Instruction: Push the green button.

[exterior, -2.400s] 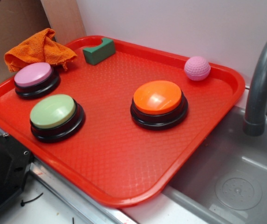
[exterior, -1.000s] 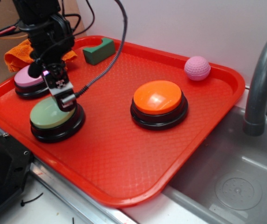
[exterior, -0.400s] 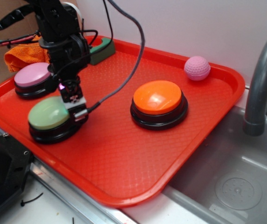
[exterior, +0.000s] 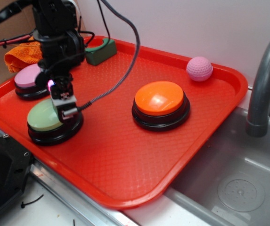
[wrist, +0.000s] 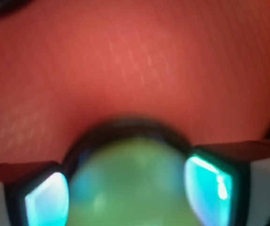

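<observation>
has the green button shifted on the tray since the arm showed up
Yes. The green button slid slightly left toward the tray's near-left rim, widening its gap from the orange button.

The green button (exterior: pixel 44 116), a round push button with a pale sage-green domed top on a black base, sits upright at the left of the exterior frame. In the blurred wrist view its green dome (wrist: pixel 132 188) fills the lower centre, black rim arcing above it.
</observation>
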Controlling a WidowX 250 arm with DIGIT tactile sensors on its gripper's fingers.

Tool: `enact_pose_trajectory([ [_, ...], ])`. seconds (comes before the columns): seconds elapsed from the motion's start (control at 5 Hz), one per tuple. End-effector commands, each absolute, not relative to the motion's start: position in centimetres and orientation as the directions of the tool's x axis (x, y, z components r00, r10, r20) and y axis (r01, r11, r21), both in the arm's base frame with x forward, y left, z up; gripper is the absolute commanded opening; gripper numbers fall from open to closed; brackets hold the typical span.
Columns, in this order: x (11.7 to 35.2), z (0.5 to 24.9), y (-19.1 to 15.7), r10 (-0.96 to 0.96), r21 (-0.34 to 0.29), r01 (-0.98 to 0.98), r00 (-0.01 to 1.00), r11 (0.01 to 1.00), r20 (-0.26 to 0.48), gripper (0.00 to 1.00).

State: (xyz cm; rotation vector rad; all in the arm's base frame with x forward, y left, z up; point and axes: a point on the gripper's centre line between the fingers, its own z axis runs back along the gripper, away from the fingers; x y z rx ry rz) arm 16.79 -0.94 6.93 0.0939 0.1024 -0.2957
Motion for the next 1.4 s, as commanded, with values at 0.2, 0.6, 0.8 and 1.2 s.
enact_pose_trajectory([
  [0.2,17.6,14.1,-0.4,-0.238,0.141,0.235,0.971,0.962,0.006,1.00],
  [0.6,17.1,15.0,-0.1,-0.219,0.123,0.215,0.975,0.969,0.022,1.00],
  [0.8,16.8,15.5,0.4,-0.193,0.077,0.189,0.980,0.979,0.051,1.00],
  [1.2,16.7,16.2,0.9,-0.119,0.015,0.119,0.993,0.993,0.021,1.00],
])
